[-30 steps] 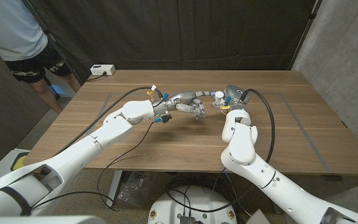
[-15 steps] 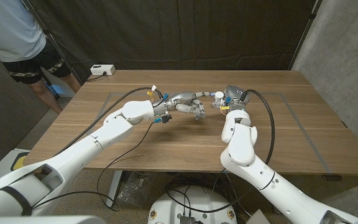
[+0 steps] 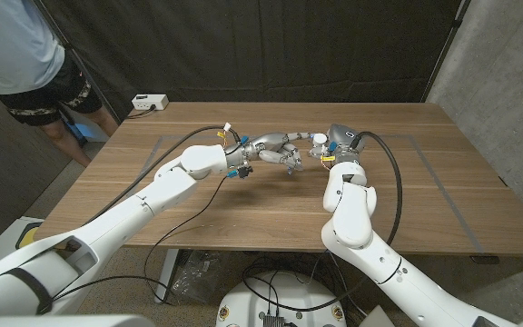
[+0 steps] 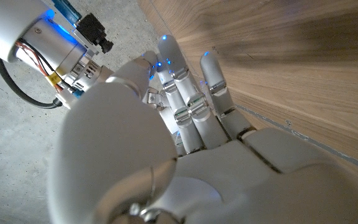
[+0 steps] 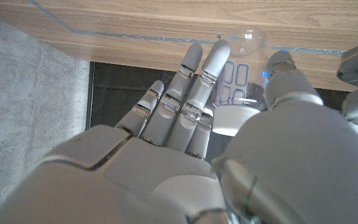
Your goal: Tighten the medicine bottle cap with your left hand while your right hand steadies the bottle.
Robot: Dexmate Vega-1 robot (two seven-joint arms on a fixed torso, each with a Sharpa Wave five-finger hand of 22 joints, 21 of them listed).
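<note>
Bottle (image 3: 320, 145) upright near the middle of the table (image 3: 243, 195), toward the far side, white cap (image 3: 320, 138) on top. In the right wrist view, clear bottle (image 5: 240, 68) with blue markings on its wall, white cap (image 5: 236, 120) toward the camera, base toward the wood.

Right hand (image 3: 338, 143) wrapped round the bottle from the right: fingers (image 5: 191, 93) laid long and nearly straight along one side of it, thumb (image 5: 288, 78) on the other side, bottle between them. Held, as far as the right wrist view shows.

Left hand (image 3: 278, 152) just to the left of the bottle, reaching across toward the cap, fingertips (image 3: 291, 163) pointing down and toward the bottle. Cannot tell from the head view whether touching the cap or just short of it. In the left wrist view, left hand (image 4: 185, 155) seen from the palm side, fingers (image 4: 194, 106) fairly straight and close together, thumb in plain view at the left, near the camera; cannot tell whether anything sits in the grasp.

Black cables (image 3: 184, 141) looping over the wood beside both wrists. White box (image 3: 150, 103) at the far left edge of the table. Person (image 3: 25, 54) standing past the far left corner, beside a dark curtain (image 3: 271, 45).
</note>
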